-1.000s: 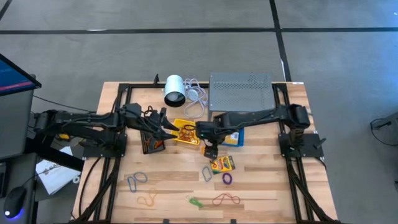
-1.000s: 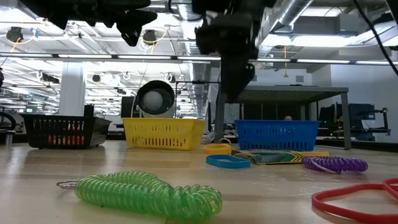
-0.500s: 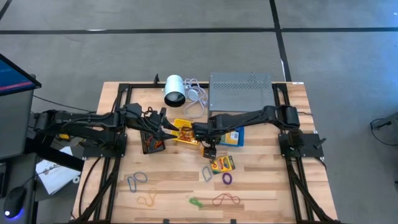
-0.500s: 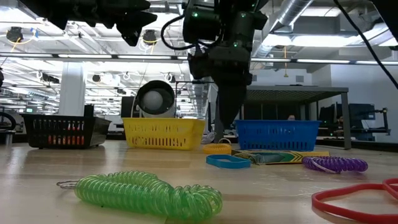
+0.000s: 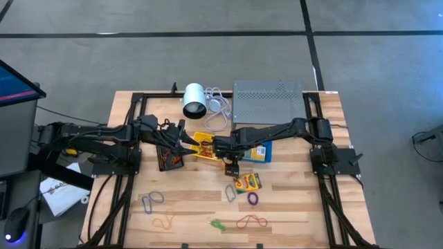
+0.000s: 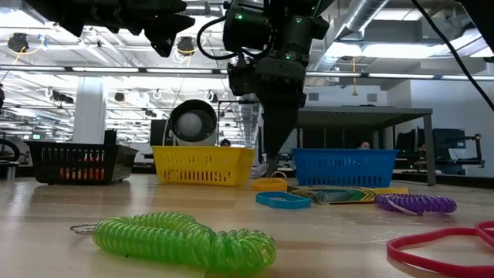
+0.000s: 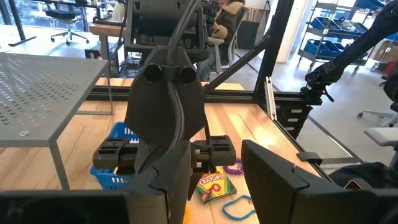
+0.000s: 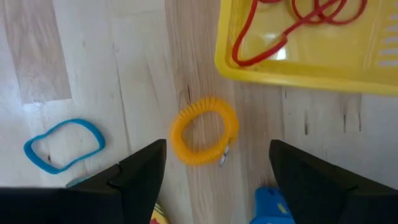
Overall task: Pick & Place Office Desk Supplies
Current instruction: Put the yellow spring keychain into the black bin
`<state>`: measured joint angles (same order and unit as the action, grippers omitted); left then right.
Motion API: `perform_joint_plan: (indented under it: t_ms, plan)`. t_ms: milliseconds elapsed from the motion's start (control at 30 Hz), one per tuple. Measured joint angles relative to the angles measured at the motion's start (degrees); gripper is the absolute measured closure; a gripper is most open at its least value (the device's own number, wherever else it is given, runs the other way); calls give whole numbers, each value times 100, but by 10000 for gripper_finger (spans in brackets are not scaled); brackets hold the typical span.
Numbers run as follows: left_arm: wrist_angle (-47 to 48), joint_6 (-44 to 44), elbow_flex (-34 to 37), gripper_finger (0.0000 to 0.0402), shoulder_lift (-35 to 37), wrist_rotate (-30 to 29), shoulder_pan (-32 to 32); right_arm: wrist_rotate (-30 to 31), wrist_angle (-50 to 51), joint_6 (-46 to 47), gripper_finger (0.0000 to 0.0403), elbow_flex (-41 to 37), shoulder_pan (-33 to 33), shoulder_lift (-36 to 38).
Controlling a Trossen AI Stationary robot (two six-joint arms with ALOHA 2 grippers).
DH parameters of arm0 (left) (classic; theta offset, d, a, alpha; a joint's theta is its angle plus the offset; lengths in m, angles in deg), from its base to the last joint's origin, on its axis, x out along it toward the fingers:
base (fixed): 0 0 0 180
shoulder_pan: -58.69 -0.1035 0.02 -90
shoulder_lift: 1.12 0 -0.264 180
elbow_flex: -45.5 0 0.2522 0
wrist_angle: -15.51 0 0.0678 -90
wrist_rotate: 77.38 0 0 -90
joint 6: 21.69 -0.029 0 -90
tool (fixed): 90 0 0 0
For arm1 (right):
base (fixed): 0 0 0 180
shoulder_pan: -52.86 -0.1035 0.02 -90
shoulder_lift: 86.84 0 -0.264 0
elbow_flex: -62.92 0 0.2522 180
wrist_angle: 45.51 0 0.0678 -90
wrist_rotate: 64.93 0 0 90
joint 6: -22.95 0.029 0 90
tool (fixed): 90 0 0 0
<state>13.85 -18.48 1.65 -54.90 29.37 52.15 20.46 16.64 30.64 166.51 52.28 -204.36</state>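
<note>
Crowding yellow coil ring [image 8: 204, 139]: yellow tray [image 8: 298, 68]

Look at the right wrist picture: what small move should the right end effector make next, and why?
Probably a straight descent. The right end effector hangs open above the orange coil ring, which lies flat on the wood between its fingers, just outside the yellow tray. Lowering until the fingers straddle the ring would let them close on it. The left end effector waits by the tray.

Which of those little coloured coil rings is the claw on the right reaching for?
The orange coil ring, on the bare wood beside the yellow tray. It lies directly between the right gripper's open fingers; the purple coil and green coil lie farther down the table.
</note>
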Motion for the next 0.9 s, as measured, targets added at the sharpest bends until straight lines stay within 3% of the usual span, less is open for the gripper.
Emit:
perform_joint_plan:
  t_ms: [900]
  plan:
    - [42,-105,0,262,2,2,0,-261,-218,-65,127,-1,-49,-457]
